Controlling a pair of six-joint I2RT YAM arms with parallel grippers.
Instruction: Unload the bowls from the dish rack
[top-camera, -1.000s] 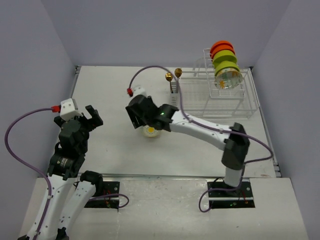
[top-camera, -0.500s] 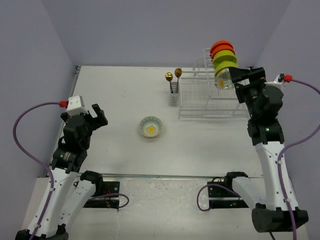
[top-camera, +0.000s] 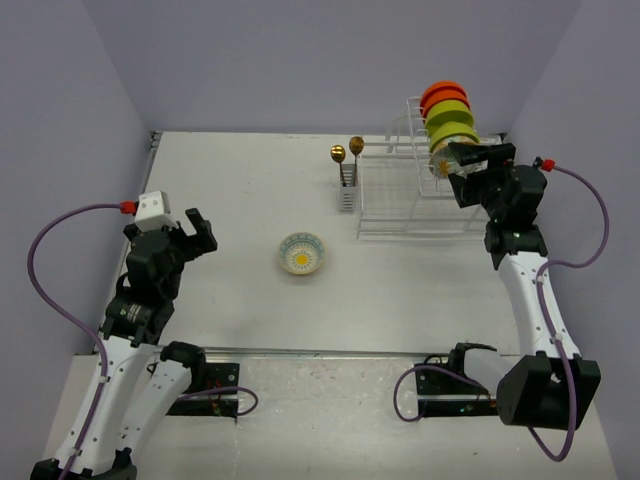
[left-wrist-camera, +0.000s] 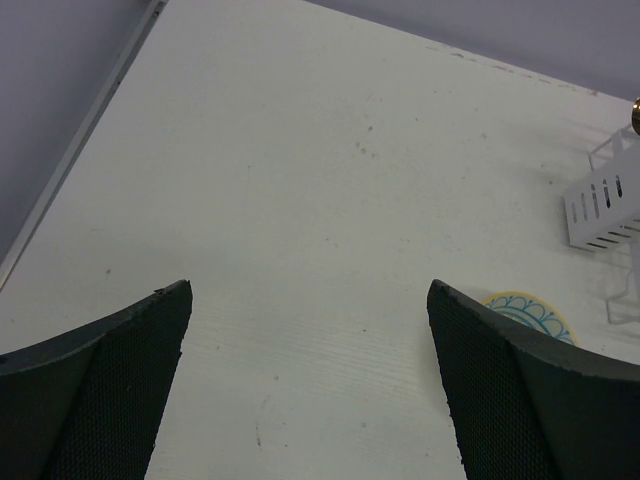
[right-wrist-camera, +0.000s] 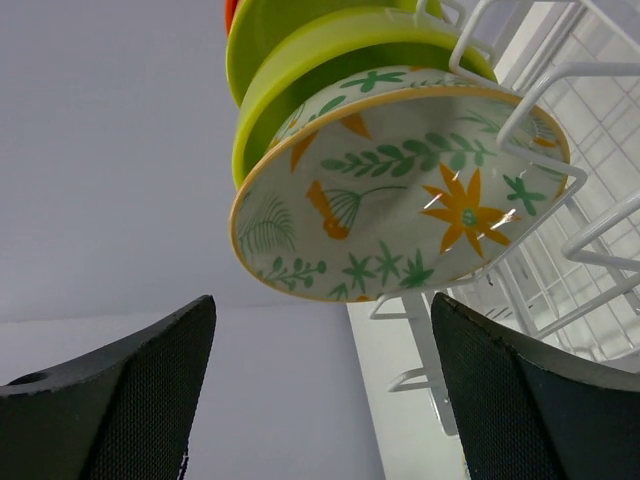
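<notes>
The right gripper (right-wrist-camera: 320, 310) is hovering just in front of the floral bowl (right-wrist-camera: 400, 190), with its fingers spread wide and nothing between them. That bowl is standing on edge in the raised upper tier of the dish rack (top-camera: 410, 225), at the near end of a row, with its open inside facing the gripper. The green bowls (right-wrist-camera: 300, 70) are sitting close behind it and the orange bowls (top-camera: 440, 94) behind those. It is looking like a small, stiff, glossy bowl, probably light but slick, and likely to chip if it knocks the wires. The rim is probably the best hold, one finger inside and one outside at the upper edge, where the wires are not blocking the way. The gap to the nearest green bowl is looking tight, so the outer finger is going to need care. A lift straight up out of the slot should keep it from catching. The left gripper (left-wrist-camera: 308, 290) is hanging wide open over the table (top-camera: 240, 180), holding nothing, well apart from another patterned bowl (top-camera: 301, 253) that is sitting upright on the table.
</notes>
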